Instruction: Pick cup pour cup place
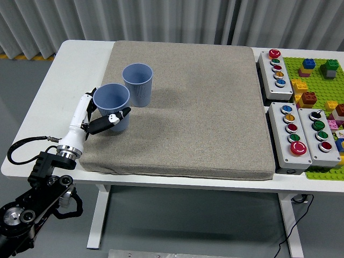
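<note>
The left hand clasped a blue cup around its wall beside a second cup on the mat; likely light, thin-walled, easily squeezed.

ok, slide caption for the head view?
Left hand grips a blue cup upright on the grey mat.
</note>
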